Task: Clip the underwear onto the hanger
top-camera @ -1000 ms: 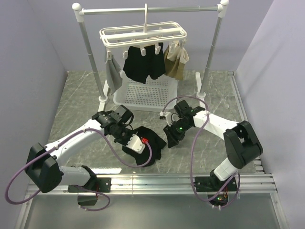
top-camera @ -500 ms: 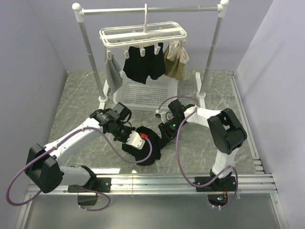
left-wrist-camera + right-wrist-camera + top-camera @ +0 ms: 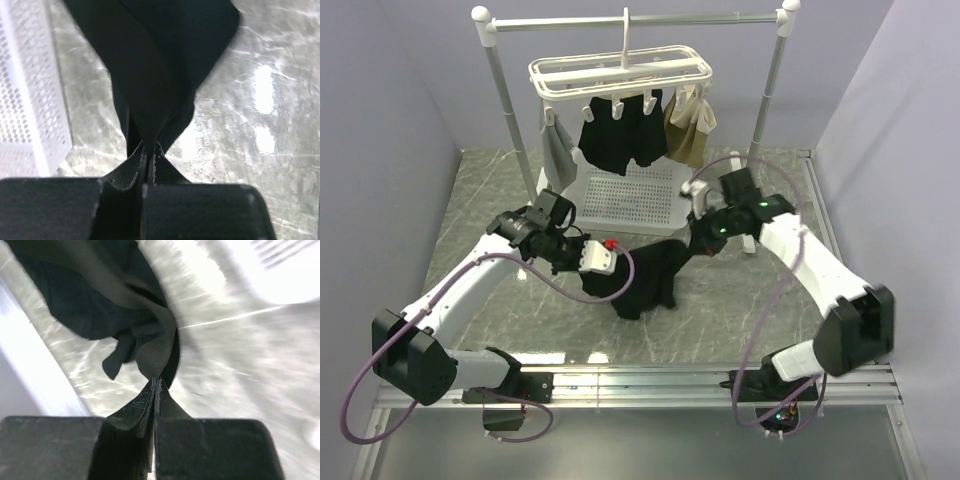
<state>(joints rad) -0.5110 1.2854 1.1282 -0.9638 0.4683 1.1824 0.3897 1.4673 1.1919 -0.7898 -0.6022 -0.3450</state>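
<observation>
underwear [image 3: 645, 280]: up off the table, now slung between both grippers | left gripper [image 3: 618, 262]: carried its edge back toward the basket [image 3: 620, 205] | right gripper [image 3: 694, 243]: closed in, pinched the other edge, swung up-right (arm now stretched out)

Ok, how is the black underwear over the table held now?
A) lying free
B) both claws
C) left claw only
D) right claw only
B: the left claw and right claw are each shut on an edge of the underwear, which spans between them.
</observation>
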